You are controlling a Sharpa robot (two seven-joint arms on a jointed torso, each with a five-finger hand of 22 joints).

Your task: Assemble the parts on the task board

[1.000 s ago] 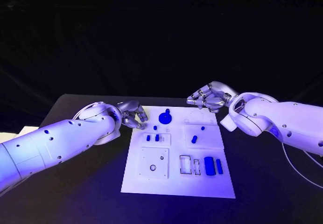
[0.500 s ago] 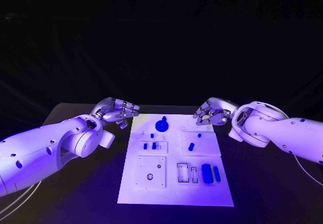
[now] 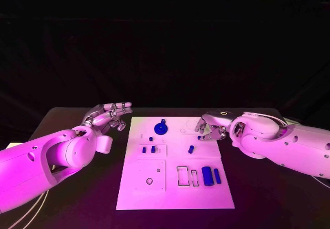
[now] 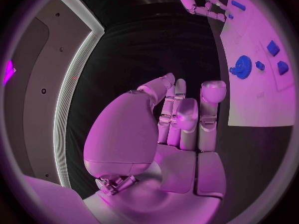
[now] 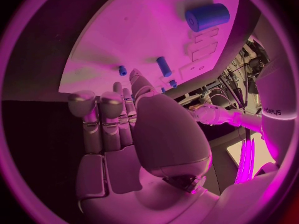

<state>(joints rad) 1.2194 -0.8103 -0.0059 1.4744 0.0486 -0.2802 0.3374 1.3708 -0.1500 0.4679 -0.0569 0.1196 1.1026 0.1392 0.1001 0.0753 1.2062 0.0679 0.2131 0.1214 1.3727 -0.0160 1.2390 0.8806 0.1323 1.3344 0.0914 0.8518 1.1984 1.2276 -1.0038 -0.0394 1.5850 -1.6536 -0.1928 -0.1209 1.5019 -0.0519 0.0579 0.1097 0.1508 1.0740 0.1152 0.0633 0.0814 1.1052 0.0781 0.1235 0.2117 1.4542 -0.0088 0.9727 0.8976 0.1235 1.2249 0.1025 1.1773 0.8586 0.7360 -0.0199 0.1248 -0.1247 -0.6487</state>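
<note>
Beside task board (image 3: 172,191): both robot hands empty.

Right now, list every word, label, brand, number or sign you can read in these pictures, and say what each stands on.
"sharpa": small dark lettering on the white casing of the right arm, at the edge of the right wrist view; it stands upside down across the casing and is only just legible.

On the task board the head view shows no print, only outlines of recesses.

On the left hand and the right hand no lettering can be made out.
</note>
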